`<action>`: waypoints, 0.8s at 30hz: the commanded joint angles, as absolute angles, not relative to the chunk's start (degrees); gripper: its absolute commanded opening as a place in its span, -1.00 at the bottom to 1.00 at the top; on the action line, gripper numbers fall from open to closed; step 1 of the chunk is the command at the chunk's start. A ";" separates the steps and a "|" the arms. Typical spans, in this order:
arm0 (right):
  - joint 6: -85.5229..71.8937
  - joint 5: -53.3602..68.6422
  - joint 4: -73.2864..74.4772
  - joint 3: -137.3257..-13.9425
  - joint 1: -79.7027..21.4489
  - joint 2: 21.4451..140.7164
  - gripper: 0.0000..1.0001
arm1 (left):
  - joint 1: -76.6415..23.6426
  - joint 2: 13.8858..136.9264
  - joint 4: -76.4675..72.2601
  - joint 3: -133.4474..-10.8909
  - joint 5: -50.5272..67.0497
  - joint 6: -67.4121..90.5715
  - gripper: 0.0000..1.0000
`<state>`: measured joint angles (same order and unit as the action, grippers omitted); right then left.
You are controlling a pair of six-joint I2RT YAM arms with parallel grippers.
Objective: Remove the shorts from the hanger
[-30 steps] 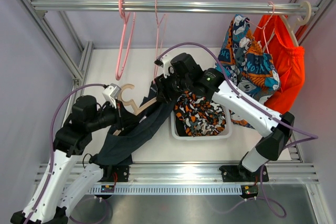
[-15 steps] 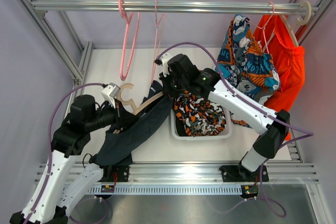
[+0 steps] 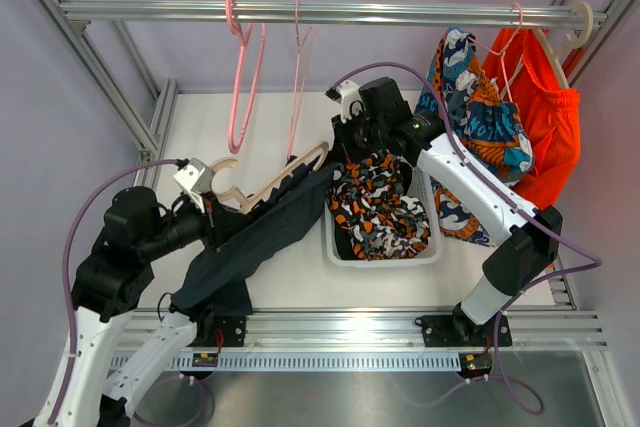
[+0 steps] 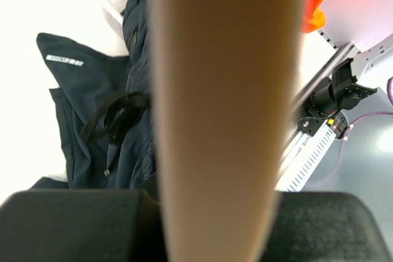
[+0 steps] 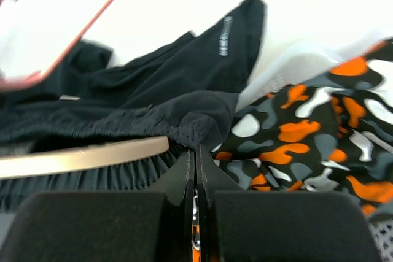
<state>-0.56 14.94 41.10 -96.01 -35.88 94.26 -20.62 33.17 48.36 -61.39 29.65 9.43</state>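
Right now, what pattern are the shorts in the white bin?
Orange, black and white camouflage; the shorts show best in the top view.

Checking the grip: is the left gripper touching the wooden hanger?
Touching. Left wrist view: the wooden hanger runs between the pads of the left gripper, no gap visible.

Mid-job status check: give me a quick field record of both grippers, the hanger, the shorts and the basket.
left gripper: jaws shut on wooden hanger
right gripper: jaws shut on waistband of dark shorts
dark shorts: draped from wooden hanger, not yet off
camouflage shorts: lying in white basket
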 commanded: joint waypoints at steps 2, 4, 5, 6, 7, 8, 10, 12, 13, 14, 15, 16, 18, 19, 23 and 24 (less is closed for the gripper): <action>7.12 27.91 39.46 -92.91 -32.43 93.26 -1.00 | -21.09 30.41 43.96 -64.17 33.05 10.19 -1.00; 6.68 38.52 38.68 -91.42 -32.34 92.82 -1.00 | -21.01 29.88 37.73 -62.85 32.61 12.91 -1.00; 5.90 41.45 37.71 -90.80 -32.43 92.12 -1.00 | -21.09 29.88 35.79 -61.71 31.48 14.83 -1.00; 3.80 43.92 36.57 -90.01 -32.34 91.76 -1.00 | -21.01 29.80 33.51 -61.00 31.38 15.81 -1.00; 2.56 47.86 33.95 -88.52 -32.34 91.32 -1.00 | -21.09 29.71 29.05 -60.39 31.38 16.69 -1.00; 1.42 49.38 32.79 -87.98 -32.34 90.62 -1.00 | -21.01 29.62 26.66 -59.68 30.94 18.70 -1.00; -2.18 52.89 29.98 -86.67 -32.34 90.27 -1.00 | -21.09 29.10 19.56 -57.49 30.94 20.65 -1.00; -5.60 54.92 28.22 -85.79 -32.43 89.91 -1.00 | -21.09 28.83 14.97 -56.17 30.85 23.37 -1.00; -7.10 56.85 25.78 -84.91 -32.43 89.91 -1.00 | -21.01 28.74 12.77 -54.68 30.85 24.16 -1.00; -8.60 57.65 24.80 -84.55 -32.43 90.17 -1.00 | -21.09 28.57 8.22 -53.97 30.50 25.04 -1.00; -11.40 58.70 22.70 -84.38 -32.52 90.35 -1.00 | -21.01 28.48 5.48 -53.09 30.24 27.14 -1.00; -13.08 60.80 21.28 -83.94 -32.43 90.61 -1.00 | -21.09 28.39 2.40 -51.00 29.97 28.38 -1.00; -17.20 62.75 17.78 -83.85 -32.52 91.14 -1.00 | -21.09 28.56 -7.00 -48.35 28.57 32.06 -1.00; -18.79 64.41 16.19 -83.50 -32.52 91.23 -1.00 | -21.09 28.74 -9.55 -46.34 27.78 32.78 -1.00; -29.68 70.04 4.69 -82.36 -32.52 90.62 -1.00 | -21.09 29.70 -18.01 -43.43 23.30 33.66 -1.00; -33.54 70.92 0.48 -82.18 -32.52 90.01 -1.00 | -21.09 30.23 -19.06 -43.42 23.20 33.49 -1.00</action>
<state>-23.14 59.44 13.28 -83.37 -29.98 92.53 -20.80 28.75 2.79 -43.22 28.42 31.03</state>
